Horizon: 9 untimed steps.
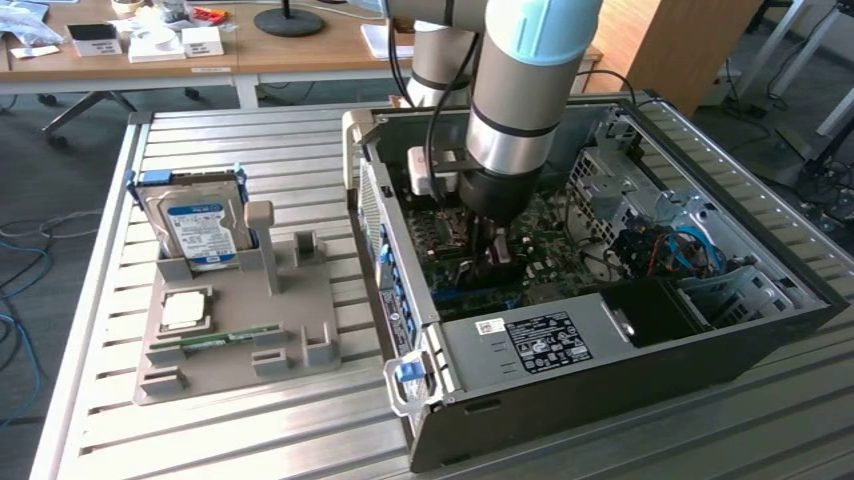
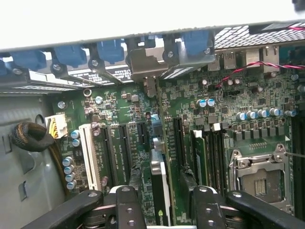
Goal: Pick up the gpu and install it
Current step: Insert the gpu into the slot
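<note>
Looking down into the open case (image 1: 747, 330) on the slatted desk (image 1: 267, 440), we find the arm (image 1: 527, 90) reaching straight into it, hand (image 1: 491, 250) low over the motherboard (image 1: 561, 270).

From the wrist view, the hand (image 2: 162, 202) has its two fingers (image 2: 126, 207) spread, one on either side of the gpu (image 2: 159, 181). The card stands on edge between them, upright in the row of slots (image 2: 116, 148) on the green board. Gaps show on both sides of it, so the hand reads as apart, not clamped. Whether the card is fully seated in its slot, we cannot tell.

Just beyond the card, blue latches (image 2: 112, 50) line the rear wall of the case. To one side sits the bare CPU socket (image 2: 259, 179) with its metal frame; to the other, a braided cable bundle (image 2: 31, 136) runs to a white connector.

Back in the exterior view, a grey holder tray (image 1: 234, 330) sits on the desk at the exterior view's left of the case. In it a hard drive (image 1: 198, 225) with a blue label stands upright, a processor (image 1: 184, 308) lies flat, and a narrow green memory stick (image 1: 220, 338) rests near the front.
</note>
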{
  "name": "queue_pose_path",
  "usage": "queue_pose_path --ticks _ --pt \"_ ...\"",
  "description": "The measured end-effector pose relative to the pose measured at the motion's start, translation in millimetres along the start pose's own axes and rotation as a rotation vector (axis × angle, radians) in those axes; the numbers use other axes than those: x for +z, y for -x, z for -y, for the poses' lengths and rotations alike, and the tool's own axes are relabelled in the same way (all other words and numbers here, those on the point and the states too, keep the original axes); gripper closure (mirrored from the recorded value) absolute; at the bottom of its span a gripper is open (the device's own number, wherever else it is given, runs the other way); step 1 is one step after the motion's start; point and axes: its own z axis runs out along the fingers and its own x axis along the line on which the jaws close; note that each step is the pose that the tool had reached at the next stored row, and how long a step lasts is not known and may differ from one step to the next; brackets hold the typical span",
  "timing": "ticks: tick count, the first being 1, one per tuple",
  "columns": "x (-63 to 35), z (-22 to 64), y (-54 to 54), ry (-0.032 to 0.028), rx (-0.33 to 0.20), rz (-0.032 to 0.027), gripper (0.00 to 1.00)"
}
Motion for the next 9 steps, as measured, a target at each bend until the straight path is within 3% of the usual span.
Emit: queue_pose_path --ticks 9 --pt "-2.6 0.1 0.1 -0.0001 0.0 0.0001 0.55"
